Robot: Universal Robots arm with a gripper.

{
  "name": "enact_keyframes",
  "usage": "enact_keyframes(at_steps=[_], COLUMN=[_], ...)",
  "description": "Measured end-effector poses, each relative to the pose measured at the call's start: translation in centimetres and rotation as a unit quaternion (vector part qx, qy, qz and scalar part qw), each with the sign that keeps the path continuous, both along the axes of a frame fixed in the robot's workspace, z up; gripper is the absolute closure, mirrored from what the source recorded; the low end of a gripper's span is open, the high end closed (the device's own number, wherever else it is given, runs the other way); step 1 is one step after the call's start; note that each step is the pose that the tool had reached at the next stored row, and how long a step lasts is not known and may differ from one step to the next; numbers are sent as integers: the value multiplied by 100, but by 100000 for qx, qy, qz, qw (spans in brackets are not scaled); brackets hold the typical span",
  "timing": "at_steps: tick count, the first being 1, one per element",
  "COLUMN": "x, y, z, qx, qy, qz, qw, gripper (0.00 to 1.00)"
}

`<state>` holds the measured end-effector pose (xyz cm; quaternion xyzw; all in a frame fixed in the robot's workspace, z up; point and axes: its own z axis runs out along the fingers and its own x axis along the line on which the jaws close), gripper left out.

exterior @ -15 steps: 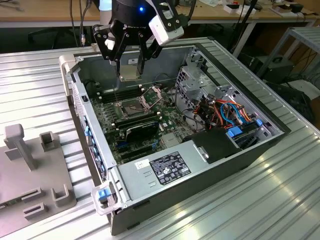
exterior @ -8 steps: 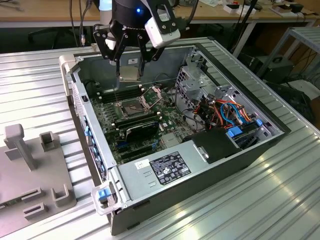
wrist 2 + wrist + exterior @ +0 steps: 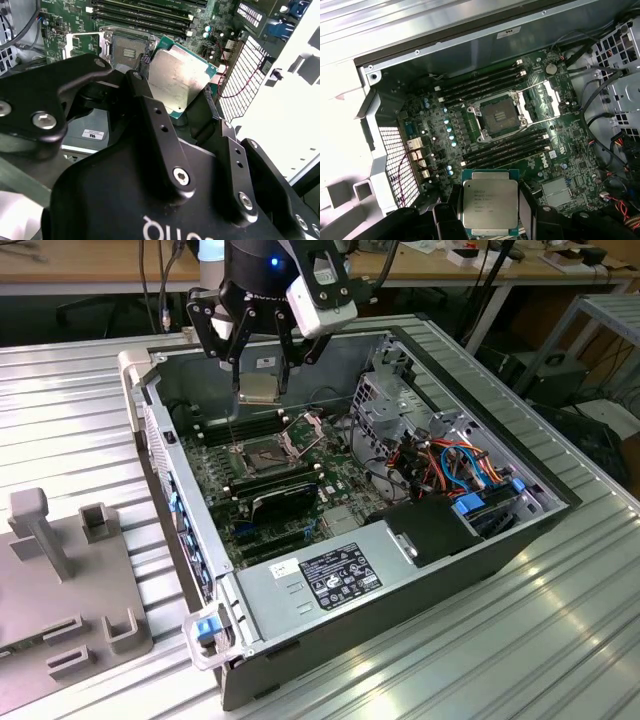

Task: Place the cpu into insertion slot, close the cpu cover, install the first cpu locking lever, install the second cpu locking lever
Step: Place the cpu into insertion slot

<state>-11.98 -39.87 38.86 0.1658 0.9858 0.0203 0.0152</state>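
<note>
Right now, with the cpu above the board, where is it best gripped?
By two opposite edges, from above, as the gripper holds the cpu now. It is a thin flat square, so an edge pinch probably keeps its underside free.

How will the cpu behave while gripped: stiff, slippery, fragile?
Likely stiff: the cpu sits flat between the fingers without sagging. Its smooth metal top suggests it may slip if nudged. Held only by its edges, it probably tolerates little sideways knocking.
</note>
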Motion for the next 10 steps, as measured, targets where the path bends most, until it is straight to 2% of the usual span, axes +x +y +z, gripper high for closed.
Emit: enact_keyframes(at_steps=[10], x=[0], y=[0], z=[-1], qx=[0], qy=[-2], qz=[-58], qw=[100000], gripper=[45])
